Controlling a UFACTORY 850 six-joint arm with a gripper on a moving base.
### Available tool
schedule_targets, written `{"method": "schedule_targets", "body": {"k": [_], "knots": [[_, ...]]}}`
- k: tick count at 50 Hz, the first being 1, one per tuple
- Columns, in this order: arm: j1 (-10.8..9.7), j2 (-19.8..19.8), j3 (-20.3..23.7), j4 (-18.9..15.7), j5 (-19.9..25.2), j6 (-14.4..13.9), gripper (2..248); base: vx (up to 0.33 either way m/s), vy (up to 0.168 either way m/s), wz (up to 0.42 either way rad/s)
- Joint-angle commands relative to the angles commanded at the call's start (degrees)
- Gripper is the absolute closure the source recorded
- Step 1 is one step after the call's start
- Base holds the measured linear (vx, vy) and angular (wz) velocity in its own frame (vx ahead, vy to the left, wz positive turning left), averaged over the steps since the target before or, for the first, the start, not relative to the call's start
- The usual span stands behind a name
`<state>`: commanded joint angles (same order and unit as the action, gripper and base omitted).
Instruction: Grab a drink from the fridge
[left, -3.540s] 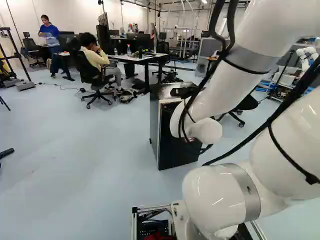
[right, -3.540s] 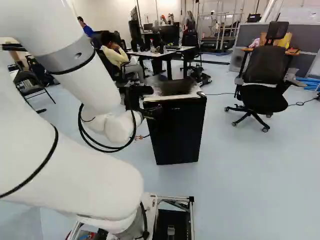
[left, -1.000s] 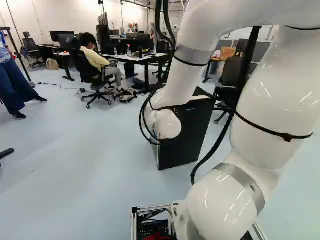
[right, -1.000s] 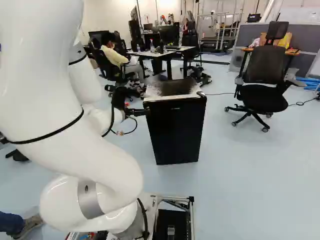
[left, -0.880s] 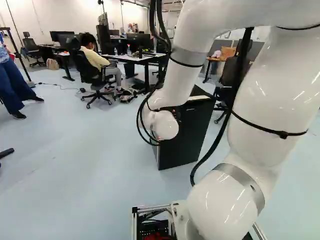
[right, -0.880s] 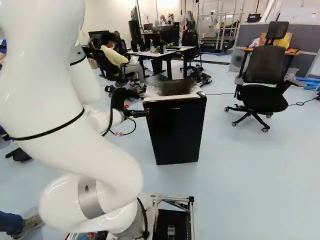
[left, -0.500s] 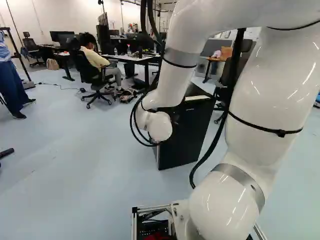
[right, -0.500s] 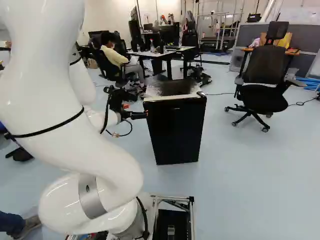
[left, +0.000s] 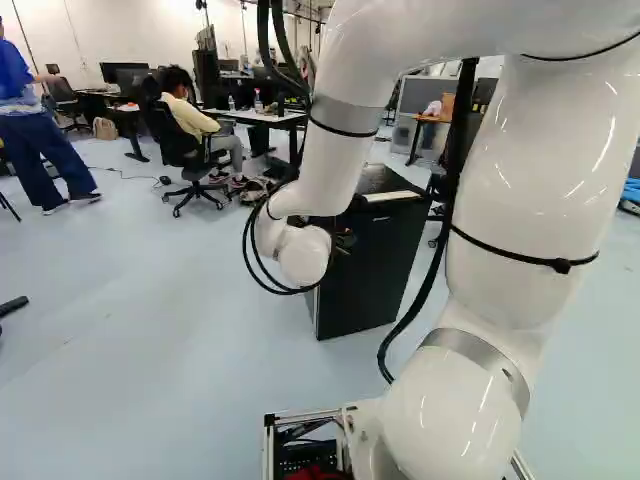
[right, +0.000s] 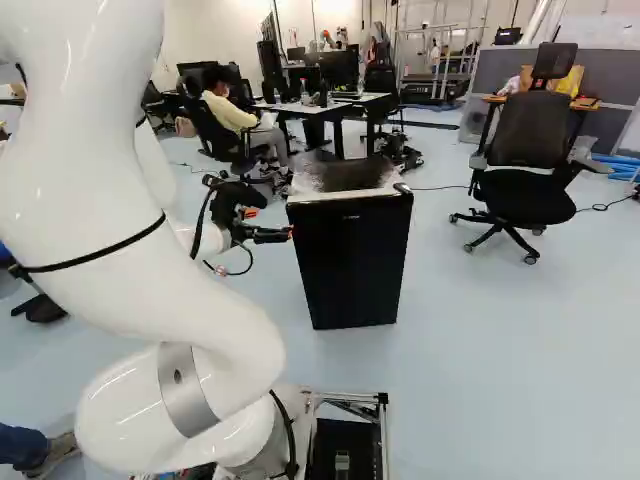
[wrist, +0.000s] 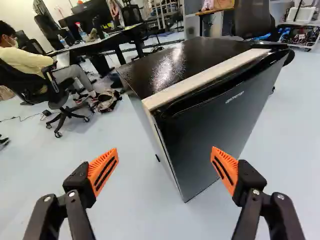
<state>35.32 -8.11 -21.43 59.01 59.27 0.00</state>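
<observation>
Nearest, at the foot of both base views, the aluminium frame of the moving base (right: 350, 397), and beside it the lowest white joint (left: 440, 425) of the UFACTORY 850 arm (left: 520, 180). Rises at the right of the left base view, bends over near the top edge, then slopes down toward the middle; fills the left side of the right base view. Along it, black cables (left: 248, 258), looped around the wrist. At the end, left of the middle in the right base view, the black two-finger gripper (right: 285, 234), level with the upper part of the black mini-fridge (right: 352, 265) and near its front corner. In the wrist view, jaws spread wide, orange pads (wrist: 102, 172) facing each other, floor (wrist: 150, 215) and the lower part of the mini-fridge seen between them. Ahead of the gripper (wrist: 165, 149), apart from both fingers, the mini-fridge again: door (wrist: 215, 130) shut, pale strip (wrist: 205, 79) along the front of the glossy top, contents hidden. Stands at the centre of the right base view, just right of centre in the left.

Farther off, at the right of the right base view, a black mesh office chair (right: 525, 135). Beyond the mini-fridge, upper left of the right base view, a white-topped desk (right: 300, 107) with bottles (right: 304, 92) and a dark monitor (right: 340, 68). Farther back, upper right, a grey partition (right: 497, 72).
</observation>
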Motion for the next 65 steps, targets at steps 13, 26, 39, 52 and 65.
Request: {"method": "schedule_targets", "body": {"k": [13, 26, 39, 52, 65], "knots": [[1.97, -4.43, -2.97, 5.64, 1.43, 0.00, 3, 0.000, 0.000, 0.000], [3.73, -9.54, -6.46, 11.03, 3.74, 0.00, 3, 0.000, 0.000, 0.000], [5.40, -14.54, -10.08, 15.95, 6.79, 0.00, 3, 0.000, 0.000, 0.000], [6.98, -19.37, -13.81, 20.83, 10.06, 0.00, 3, 0.000, 0.000, 0.000], [8.29, -24.15, -17.82, 25.72, 13.38, 0.00, 3, 0.000, 0.000, 0.000]]}}
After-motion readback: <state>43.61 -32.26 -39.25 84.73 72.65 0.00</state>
